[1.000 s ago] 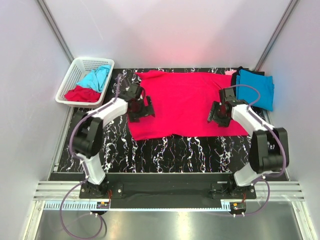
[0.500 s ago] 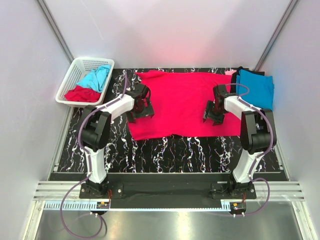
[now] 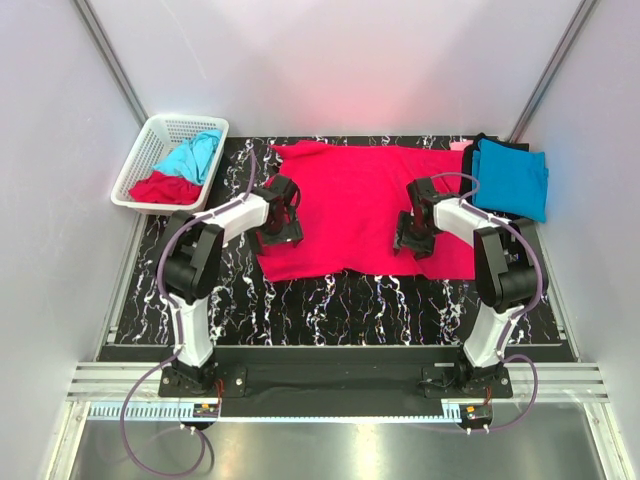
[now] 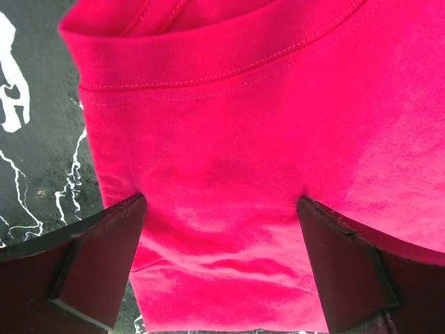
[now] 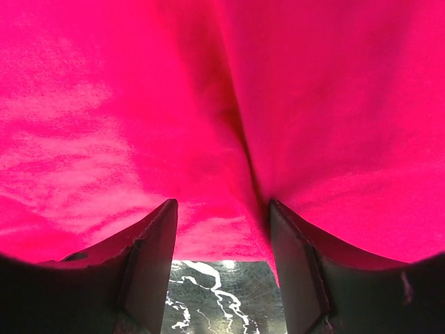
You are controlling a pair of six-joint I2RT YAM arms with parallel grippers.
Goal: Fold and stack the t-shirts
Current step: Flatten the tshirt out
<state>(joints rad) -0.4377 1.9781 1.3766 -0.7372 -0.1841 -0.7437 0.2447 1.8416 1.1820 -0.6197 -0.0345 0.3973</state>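
A crimson red t-shirt lies spread flat on the black marble table. My left gripper is open and rests on the shirt's left part; in the left wrist view its fingers stand wide apart on the red cloth, below the ribbed collar. My right gripper is open on the shirt's right part. In the right wrist view its fingers press the red cloth near its edge, and a crease runs to the right finger.
A white lattice basket at the back left holds a turquoise shirt and a red shirt. A folded turquoise shirt lies at the back right on black cloth, with a pink bit beside it.
My right gripper has slid left and nearer over the shirt, and the shirt's right edge has drawn inward. My left gripper has shifted slightly nearer.
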